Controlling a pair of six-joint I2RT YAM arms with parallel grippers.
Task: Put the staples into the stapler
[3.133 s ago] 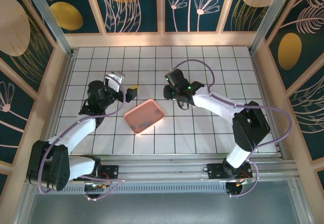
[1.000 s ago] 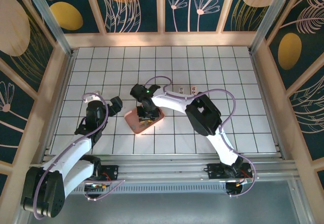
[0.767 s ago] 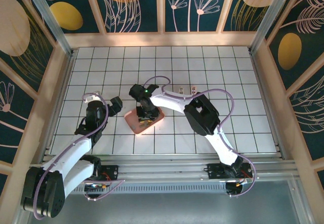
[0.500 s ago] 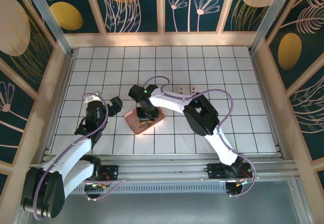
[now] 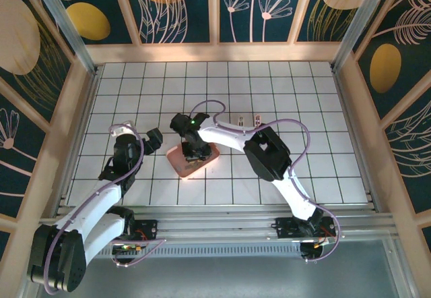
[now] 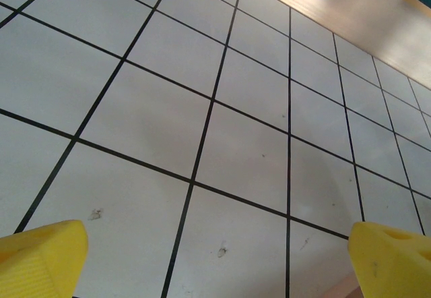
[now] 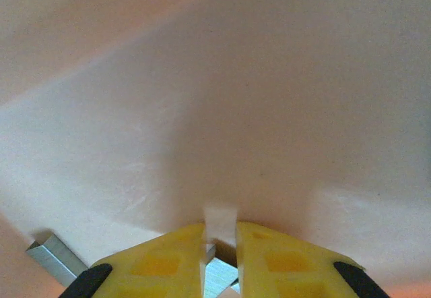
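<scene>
right wrist view: the right gripper [image 7: 219, 244] has its yellow plastic fingertips [image 7: 161, 263] cut off by the bottom edge. they are clenched on a grey metal strip of staples [image 7: 217, 273], mostly hidden between them. a second strip [image 7: 52, 253] lies lower left on the smooth pink tray [image 7: 283, 109]. left wrist view: the left gripper [image 6: 215, 254] is released wide, its ribbed tips in the bottom corners over the white gridded table [image 6: 249, 109].

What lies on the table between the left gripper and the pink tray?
Nothing. In the top external view, the stretch of white tiled table between the open left gripper and the pink tray is bare.
</scene>
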